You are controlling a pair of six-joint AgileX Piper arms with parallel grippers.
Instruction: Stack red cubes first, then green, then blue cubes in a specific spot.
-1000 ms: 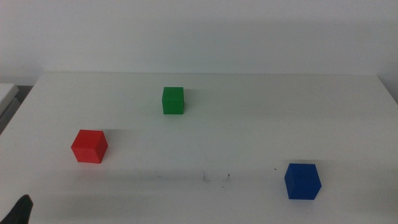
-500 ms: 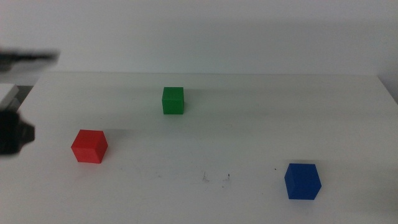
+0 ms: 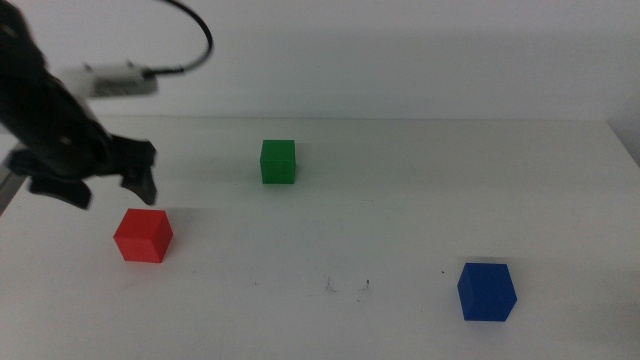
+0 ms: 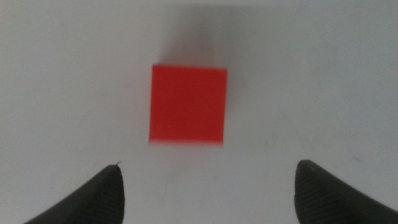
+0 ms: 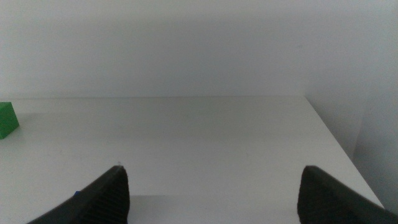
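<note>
Nearest you on the white desk sit the blue cube and the dark specks, then the red cube, your wide-open left end effector having just swung above it for pickup, and farthest, the green cube.

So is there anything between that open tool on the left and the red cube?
No. In the left wrist view only bare white table separates the left tool from the red cube; the tool is above it, not touching.
</note>
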